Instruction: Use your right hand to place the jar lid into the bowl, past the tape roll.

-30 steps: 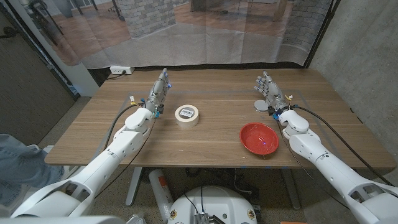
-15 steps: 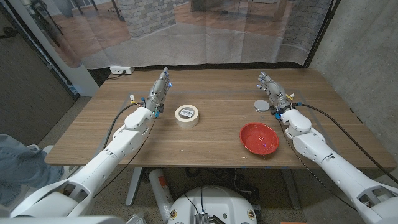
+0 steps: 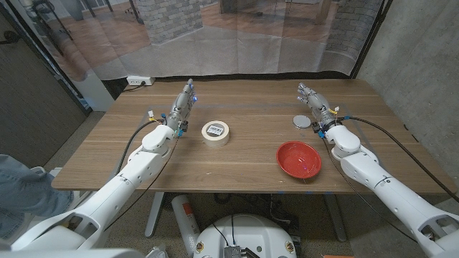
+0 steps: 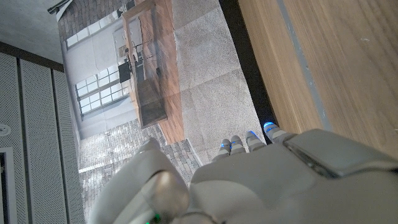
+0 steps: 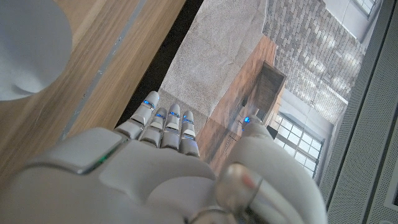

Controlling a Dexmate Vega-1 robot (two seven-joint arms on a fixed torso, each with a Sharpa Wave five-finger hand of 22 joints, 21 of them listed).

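Jar lid (image 5: pixel 25 50) cut by frame edge

A wooden table (image 3: pixel 244 154) is standing before a backdrop sheet, on which a brick pillar (image 3: pixel 168 16) and wood flooring are printed. A grey concrete wall (image 3: pixel 423 64) is rising alongside (a white power strip (image 3: pixel 139 81) is lying near the backdrop's foot).

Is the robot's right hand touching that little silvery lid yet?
Apart. The head view shows bare table between the right hand and the jar lid.
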